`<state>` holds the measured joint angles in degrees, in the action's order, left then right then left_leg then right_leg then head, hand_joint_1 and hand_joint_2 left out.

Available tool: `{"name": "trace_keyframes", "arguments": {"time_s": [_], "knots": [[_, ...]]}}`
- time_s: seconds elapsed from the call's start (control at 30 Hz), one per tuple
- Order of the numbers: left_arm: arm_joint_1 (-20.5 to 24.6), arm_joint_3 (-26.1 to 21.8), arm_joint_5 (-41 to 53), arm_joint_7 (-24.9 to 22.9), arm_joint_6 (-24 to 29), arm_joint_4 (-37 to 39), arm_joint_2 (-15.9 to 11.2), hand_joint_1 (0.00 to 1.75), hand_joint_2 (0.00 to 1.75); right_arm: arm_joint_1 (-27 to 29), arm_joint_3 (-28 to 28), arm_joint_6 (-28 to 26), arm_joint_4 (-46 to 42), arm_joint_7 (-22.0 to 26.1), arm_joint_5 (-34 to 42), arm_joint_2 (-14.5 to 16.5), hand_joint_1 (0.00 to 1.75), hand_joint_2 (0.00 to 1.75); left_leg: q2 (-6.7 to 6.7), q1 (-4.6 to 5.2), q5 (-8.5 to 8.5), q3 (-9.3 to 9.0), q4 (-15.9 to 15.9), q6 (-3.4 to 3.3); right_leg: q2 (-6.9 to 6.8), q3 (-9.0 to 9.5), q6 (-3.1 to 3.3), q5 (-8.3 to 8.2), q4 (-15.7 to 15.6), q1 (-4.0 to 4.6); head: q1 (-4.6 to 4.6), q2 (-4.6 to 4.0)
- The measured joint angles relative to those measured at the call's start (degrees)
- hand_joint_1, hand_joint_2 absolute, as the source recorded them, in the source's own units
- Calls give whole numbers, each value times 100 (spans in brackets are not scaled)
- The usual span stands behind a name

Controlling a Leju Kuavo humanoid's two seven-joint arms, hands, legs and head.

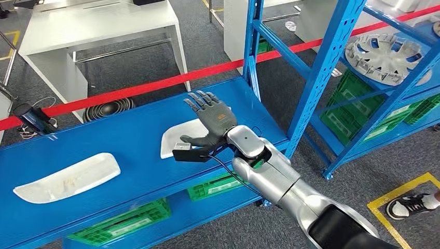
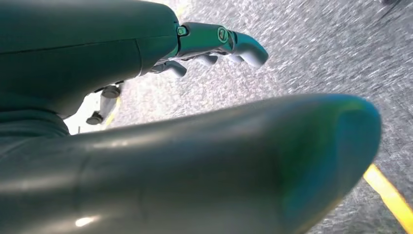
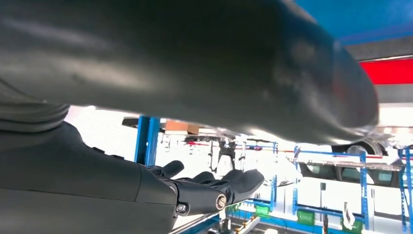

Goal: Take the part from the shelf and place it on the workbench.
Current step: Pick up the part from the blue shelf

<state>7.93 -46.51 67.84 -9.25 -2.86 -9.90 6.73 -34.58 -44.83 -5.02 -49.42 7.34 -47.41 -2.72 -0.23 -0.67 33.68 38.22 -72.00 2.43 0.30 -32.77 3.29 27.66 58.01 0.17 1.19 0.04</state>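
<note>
Two white curved parts lie on the blue shelf (image 1: 129,129): one part (image 1: 67,177) at the left, another part (image 1: 179,136) in the middle. My right hand (image 1: 210,120) hovers over the right end of the middle part, palm toward it, fingers spread, holding nothing. The hand hides that end of the part. In the right wrist view the right hand's fingers (image 3: 214,185) stretch out straight with nothing in them. In the left wrist view my left hand (image 2: 214,44) hangs over grey floor, fingers loosely extended and empty.
A red barrier tape (image 1: 155,85) runs behind the shelf. A white workbench (image 1: 98,31) stands beyond it. Green crates (image 1: 124,222) sit on the lower shelf. At the right a second blue rack (image 1: 363,78) holds a wheel cover (image 1: 384,57). A person's shoe (image 1: 410,205) is at lower right.
</note>
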Motion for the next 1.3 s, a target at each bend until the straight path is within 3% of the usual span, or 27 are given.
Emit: {"name": "trace_keyframes", "arguments": {"time_s": [0.03, 0.07, 0.1, 0.17, 0.2, 0.23, 0.33, 0.43, 0.6, 0.73, 0.83, 1.3], "knots": [[-6, -1, 0, -8, 0, 0, -2, 0, 0, 21, 0, 10, 0, 3, -3, 8, 0, 0, 0, 1, 68, 174, -209, 2, 4, 50, 8, 40, 2, 10, -1, 0], [-13, -1, -1, -15, 0, 0, -3, 0, 0, 39, 0, 21, 0, 8, -8, 12, 0, 0, -1, 2, 22, 264, -232, -6, 9, 107, 10, 81, 4, 17, 1, 0], [-18, -2, -1, -20, 0, 0, -5, 0, 0, 51, 0, 36, 0, 14, -16, 19, 0, 0, 0, 3, -148, 250, -34, -22, 14, 174, 7, 127, 6, 22, 1, 0], [-24, -2, -2, -23, 0, 1, -9, 0, 0, 58, 1, 61, 1, 24, -33, 42, 0, 0, 0, 14, -686, 45, 745, -68, 19, 300, -17, 231, 8, 25, 1, 0], [-24, -1, -2, -26, 0, 2, -10, 0, 0, 57, 1, 72, 1, 27, -39, 60, 0, 0, 3, 30, -852, -44, 1080, -89, 24, 338, -39, 278, 11, 28, -4, 0], [-23, -1, -2, -29, 0, 3, -10, 0, 0, 60, 1, 80, 2, 28, -43, 75, 0, 44, 4, 45, -962, -101, 1284, -115, 28, 350, -69, 318, 15, 29, -7, 0], [-29, -2, -10, -38, 1, 3, -7, 0, 0, 67, 2, 89, 2, 29, -47, 108, 0, 175, -6, 67, -1002, -157, 1375, -164, 36, 380, -153, 365, -27, 32, -16, 0], [-19, -2, -39, -48, 9, 1, -5, 0, 0, 48, 8, 95, 8, 36, -46, 132, 0, 175, -29, 44, -1029, -234, 1458, -147, 37, 454, -97, 295, -85, 65, 5, 0], [2, -4, -43, -56, 7, 2, -2, 0, 0, 38, 9, 172, 39, 59, 10, 219, 0, 175, -47, 59, -959, -242, 1457, -212, 22, 515, -51, 339, -173, 62, 23, 0], [3, -4, -42, -56, 1, 1, -4, 0, 0, 60, 8, 198, 20, 121, 83, 358, 0, 175, -38, 72, -946, -243, 1441, -231, 16, 549, -147, 383, -232, 47, 23, 0], [-1, -4, -34, -52, -2, 2, -4, 0, 0, 83, -3, 249, -131, 159, 173, 424, 0, 175, -36, 68, -953, -248, 1440, -235, 12, 552, -180, 374, -235, 47, 22, 0], [3, -6, 59, -65, -35, 2, -2, 0, 0, 350, -111, 866, -863, 168, 743, 488, 0, 175, -34, 49, -971, -273, 1449, -224, 10, 568, -186, 368, -227, 50, 21, 0]]}}
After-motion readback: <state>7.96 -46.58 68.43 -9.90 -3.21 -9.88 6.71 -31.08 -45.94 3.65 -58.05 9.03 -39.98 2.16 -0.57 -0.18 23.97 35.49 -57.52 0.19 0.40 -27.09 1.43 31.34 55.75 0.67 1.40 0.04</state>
